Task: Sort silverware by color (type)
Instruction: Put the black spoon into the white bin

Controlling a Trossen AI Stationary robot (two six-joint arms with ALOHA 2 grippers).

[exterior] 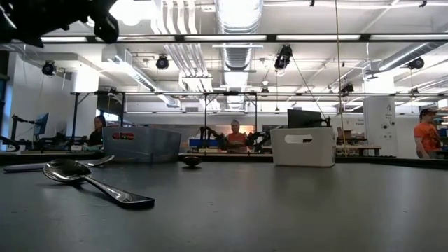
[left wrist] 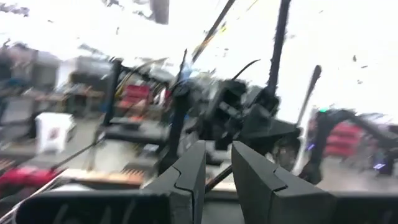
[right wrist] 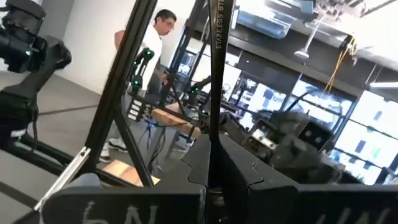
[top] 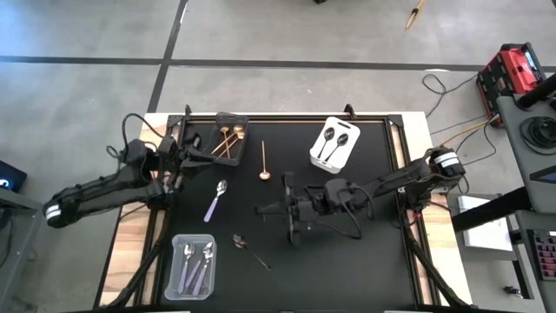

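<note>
Silverware first: your right gripper (right wrist: pixel 211 155) is clamped shut on one dark spoon (right wrist: pixel 219 93). Its slim handle stands straight up out of the closed fingertips in the right wrist view. That gripper hangs over the middle of the table (top: pixel 365 261).

Three spoons lie loose on the table around it, all apart from it and from each other. From the right gripper (top: pixel 271 209) in the high view:
- the gold spoon (top: pixel 263 162) is at 12 o'clock, nearby;
- the lilac-handled spoon (top: pixel 215 200) is at 9 o'clock;
- another dark spoon (top: pixel 248 249) is at about 7 o'clock, and it is the nearest one in the low view (exterior: pixel 91 183).

Farther out are the sorted ones:
- The white bin (top: pixel 349 132) at 2 o'clock holds two dark spoons.
- The dark bin (top: pixel 244 123) at 11 o'clock holds gold ones.
- The clear bin (top: pixel 175 287) at 8 o'clock, by the near edge, holds lilac-handled ones.

Your left gripper (top: pixel 198 149) sits at the table's far left corner, just beside the dark bin and well apart from every loose spoon. Its fingers (left wrist: pixel 189 180) stand a narrow gap apart, and you can see nothing held between them.
</note>
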